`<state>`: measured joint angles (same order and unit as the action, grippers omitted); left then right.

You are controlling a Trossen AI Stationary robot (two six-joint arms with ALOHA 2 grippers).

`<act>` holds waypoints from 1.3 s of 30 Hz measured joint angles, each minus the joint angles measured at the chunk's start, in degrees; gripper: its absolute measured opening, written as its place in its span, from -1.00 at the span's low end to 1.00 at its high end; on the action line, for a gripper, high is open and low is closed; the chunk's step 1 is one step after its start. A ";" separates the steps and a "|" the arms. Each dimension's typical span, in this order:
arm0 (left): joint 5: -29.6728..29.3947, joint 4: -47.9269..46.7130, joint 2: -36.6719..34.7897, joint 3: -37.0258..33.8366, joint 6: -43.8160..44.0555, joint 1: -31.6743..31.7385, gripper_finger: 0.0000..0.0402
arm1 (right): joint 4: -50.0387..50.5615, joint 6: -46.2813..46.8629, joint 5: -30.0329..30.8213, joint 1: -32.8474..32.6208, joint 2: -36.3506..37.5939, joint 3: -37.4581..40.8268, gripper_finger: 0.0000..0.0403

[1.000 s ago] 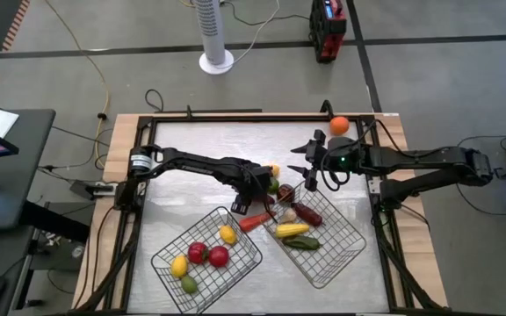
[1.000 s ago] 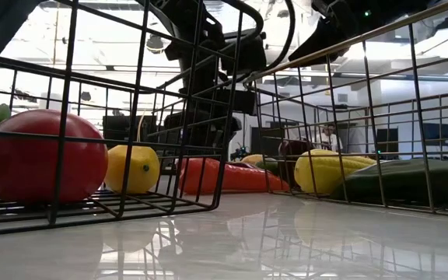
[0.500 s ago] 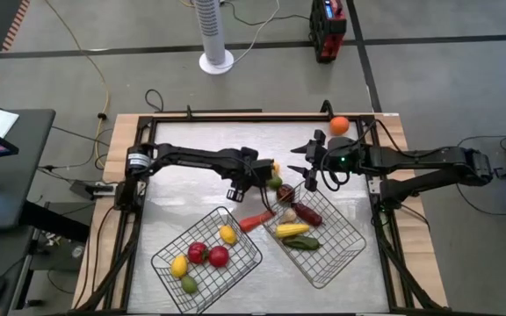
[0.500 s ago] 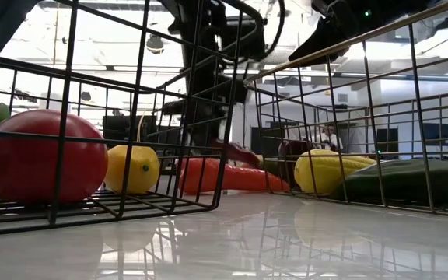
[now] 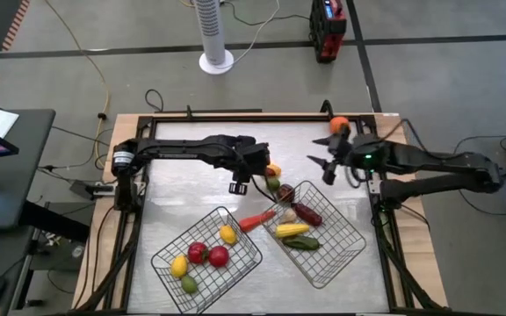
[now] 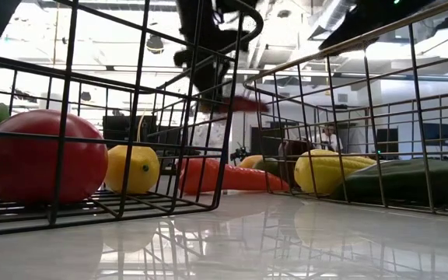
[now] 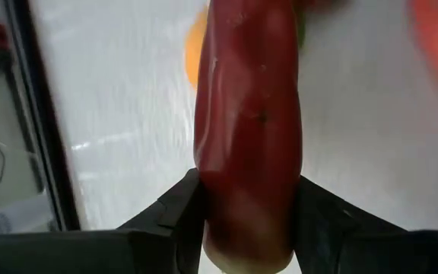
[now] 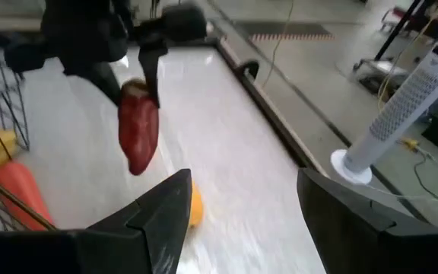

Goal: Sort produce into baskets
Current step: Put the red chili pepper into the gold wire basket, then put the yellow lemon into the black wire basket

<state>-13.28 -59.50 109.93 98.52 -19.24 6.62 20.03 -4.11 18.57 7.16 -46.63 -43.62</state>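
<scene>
1. While the left fingers (image 7: 245, 228) pinch one end of a long dark-red vegetable (image 7: 248, 129), it hangs clear above the worktop (image 5: 191, 149), on the far side of the two baskets.
2. Right fingers (image 8: 238, 221) stand apart with nothing between them, further from the left basket (image 5: 207, 259) than the raised piece is.
3. Left basket holds red and yellow rounds; the right basket (image 5: 319, 237) long pieces. A carrot (image 5: 257, 220) lies between them.
4. Carrying seems under way. Next, I judge: swing over the right basket, lower, let go.
</scene>
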 joint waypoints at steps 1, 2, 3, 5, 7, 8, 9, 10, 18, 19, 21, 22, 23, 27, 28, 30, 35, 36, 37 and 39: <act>1.04 0.71 -0.68 0.02 0.38 -0.32 -0.31 | 0.05 0.36 0.00 0.00 1.28 0.00 0.33; 2.46 1.70 -1.10 0.04 0.60 -0.75 -0.31 | 0.24 0.68 0.00 0.00 2.38 -0.02 0.33; 4.37 2.88 -1.40 0.05 0.93 -1.29 -0.31 | 0.66 1.01 0.00 0.00 3.15 -0.01 0.33; 8.85 6.02 -1.61 0.05 1.56 -2.62 -0.31 | -0.61 1.05 0.00 0.00 3.89 0.90 0.33; 13.05 9.72 -1.64 0.05 2.35 -4.01 -0.31 | -3.11 -0.04 0.00 0.38 4.09 3.01 0.33; 14.84 11.19 -1.64 0.05 2.64 -4.71 -0.31 | -4.96 -0.71 -0.02 0.75 4.02 4.25 0.33; 16.35 12.59 -1.59 0.05 2.91 -5.43 -0.31 | -6.12 -1.40 -0.04 1.32 3.93 5.09 0.33; 17.51 14.21 -1.40 0.05 3.01 -6.17 -0.31 | -6.95 -1.74 -0.07 1.88 3.92 5.68 0.33; 22.42 27.91 -1.18 0.00 6.56 -10.23 -0.31 | -7.73 -0.43 -0.46 5.01 4.50 6.03 0.33; 22.95 29.39 -1.18 -0.01 6.90 -10.50 -0.31 | -7.78 -0.40 -0.49 4.99 4.59 6.03 0.33; 23.29 32.98 -1.18 -0.76 7.49 -10.95 -0.31 | -7.39 -0.41 -0.52 4.92 4.70 6.03 0.33; 23.03 35.00 -1.18 -1.55 7.87 -11.14 -0.31 | -7.42 -0.40 -0.52 4.90 4.70 6.03 0.33; 22.54 37.07 -1.18 -2.64 8.54 -11.25 -0.31 | -7.31 -0.32 -0.57 4.87 4.70 6.03 0.33; 19.82 40.45 -1.00 -5.70 10.53 -11.40 -0.23 | -6.75 -0.01 -0.61 4.87 4.67 6.03 0.33; 19.29 40.64 -1.00 -6.07 10.80 -11.39 -0.18 | -6.71 -0.01 -0.63 4.87 4.67 6.03 0.33; 18.05 41.41 -1.03 -6.73 11.52 -11.38 -0.03 | -6.76 -0.05 -0.63 4.87 4.67 6.04 0.33; 17.10 41.14 -1.04 -6.93 11.61 -11.33 0.36 | -6.75 -0.07 -0.65 4.87 4.67 6.03 0.33; 17.02 41.18 -1.07 -6.90 11.00 -11.33 0.42 | -6.77 -0.04 -0.66 4.87 4.67 6.03 0.33; 16.51 40.85 -1.07 -6.90 10.23 -11.33 0.46 | -6.75 0.00 -0.66 4.87 4.67 6.03 0.33; 14.09 39.36 -1.07 -6.82 8.17 -11.38 0.51 | -6.75 0.01 -0.66 4.87 4.67 6.03 0.33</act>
<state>0.81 -20.14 108.86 91.70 -11.07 -4.75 13.28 -4.10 17.90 12.03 -41.95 -37.58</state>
